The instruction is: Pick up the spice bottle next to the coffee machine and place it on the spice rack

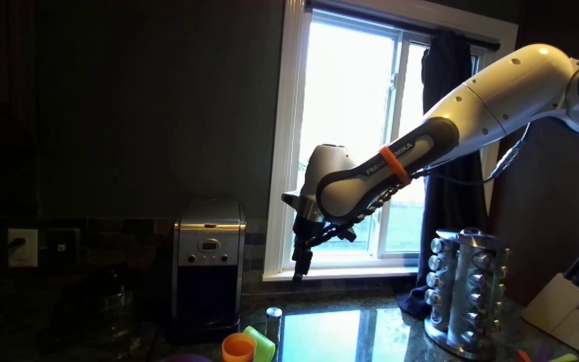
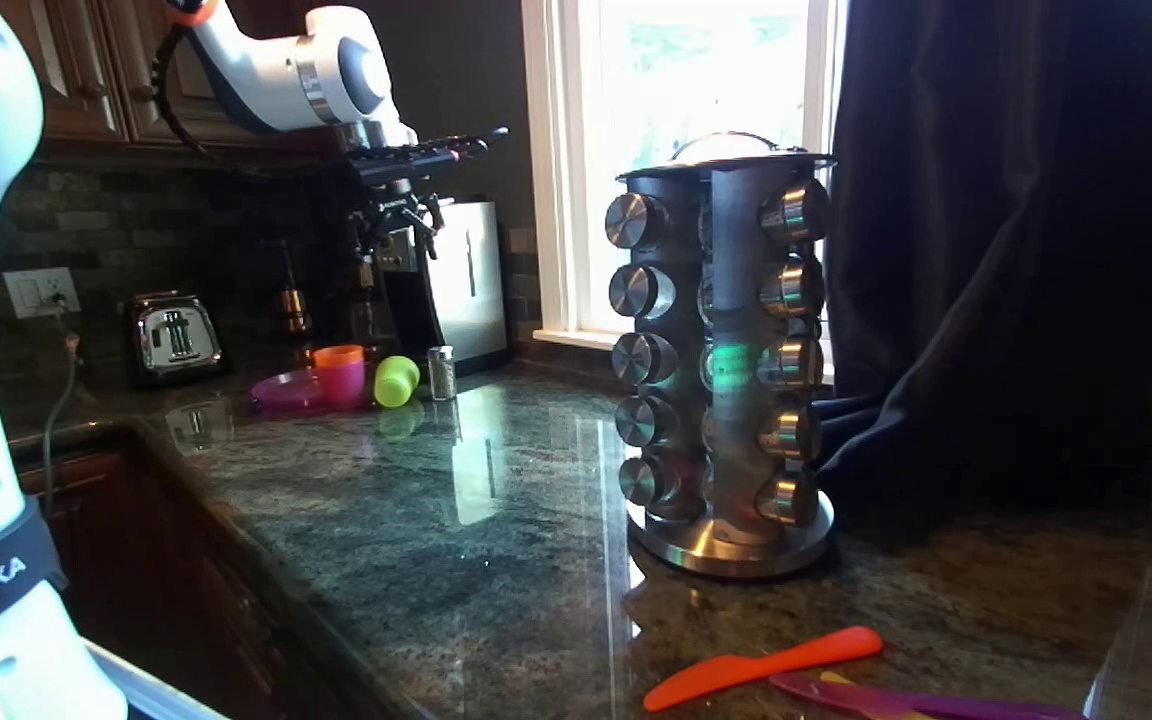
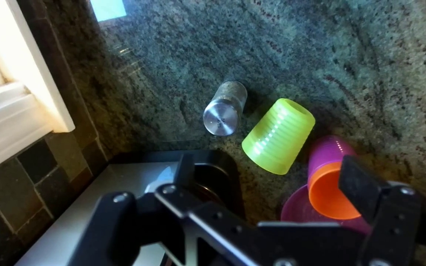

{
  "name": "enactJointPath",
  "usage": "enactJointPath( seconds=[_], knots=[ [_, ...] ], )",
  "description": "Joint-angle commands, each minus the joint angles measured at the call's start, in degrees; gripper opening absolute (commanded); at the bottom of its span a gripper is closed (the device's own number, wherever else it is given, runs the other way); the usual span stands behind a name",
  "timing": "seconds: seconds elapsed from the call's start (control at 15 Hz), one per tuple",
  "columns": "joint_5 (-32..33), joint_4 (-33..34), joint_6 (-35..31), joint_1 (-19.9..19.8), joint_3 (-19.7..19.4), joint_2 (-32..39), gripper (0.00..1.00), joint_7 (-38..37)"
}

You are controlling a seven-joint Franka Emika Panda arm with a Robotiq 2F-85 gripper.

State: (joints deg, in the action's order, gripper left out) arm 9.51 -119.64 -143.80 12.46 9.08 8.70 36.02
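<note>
The spice bottle (image 1: 273, 327) is a small clear jar with a silvery lid. It stands upright on the counter beside the coffee machine (image 1: 209, 246), and shows in both exterior views (image 2: 443, 375). In the wrist view the spice bottle (image 3: 227, 105) is above the coffee machine (image 3: 120, 181), left of the green cup. My gripper (image 1: 300, 274) is open and empty, in the air well above the counter near the coffee machine; its spread fingers (image 2: 398, 240) also show in the wrist view (image 3: 268, 173). The spice rack (image 2: 733, 400), a round silvery tower with jars, stands apart from the gripper (image 1: 463, 301).
A lying green cup (image 3: 279, 136) is close beside the spice bottle. Stacked purple and orange cups (image 2: 340, 380) and a purple plate (image 2: 286, 392) are further along. A toaster (image 2: 176, 335), knife block (image 1: 566, 311), dark curtain (image 2: 996, 250) and plastic knives (image 2: 766, 668) also show.
</note>
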Motion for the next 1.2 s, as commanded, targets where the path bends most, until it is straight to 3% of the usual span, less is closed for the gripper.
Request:
enactJointPath(
  seconds=[0.0, 0.67, 1.13],
  knots=[
    [1.0, 4.8, 0.4, -1.1, 1.5, 5.6, 1.00, 2.0],
    [7.0, 17.9, 1.8, -0.8, 1.1, 19.5, 1.00, 2.6],
    [7.7, 21.8, 2.7, -0.7, 0.8, 24.4, 1.00, 2.5]
  ],
)
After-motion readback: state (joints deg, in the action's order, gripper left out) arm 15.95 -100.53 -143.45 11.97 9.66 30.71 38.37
